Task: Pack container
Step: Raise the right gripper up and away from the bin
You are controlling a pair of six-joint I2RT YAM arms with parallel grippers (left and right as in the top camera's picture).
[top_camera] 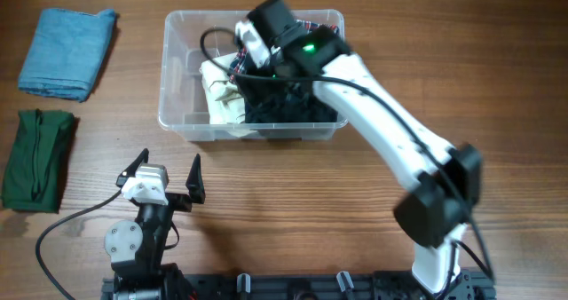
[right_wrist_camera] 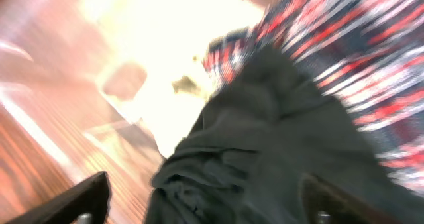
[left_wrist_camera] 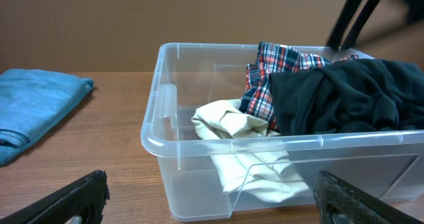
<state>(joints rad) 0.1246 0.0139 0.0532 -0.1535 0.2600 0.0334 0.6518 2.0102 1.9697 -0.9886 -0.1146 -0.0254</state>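
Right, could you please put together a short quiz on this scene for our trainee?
1. True or false: the folded green cloth lies on the table, outside the container.
2. Which item lies partly over the plaid shirt in the container? A. cream cloth B. black garment C. blue towel
3. How do the left gripper's jaws stand, and do they hold anything?
Key: 1. True. 2. B. 3. Wide open, holding nothing.
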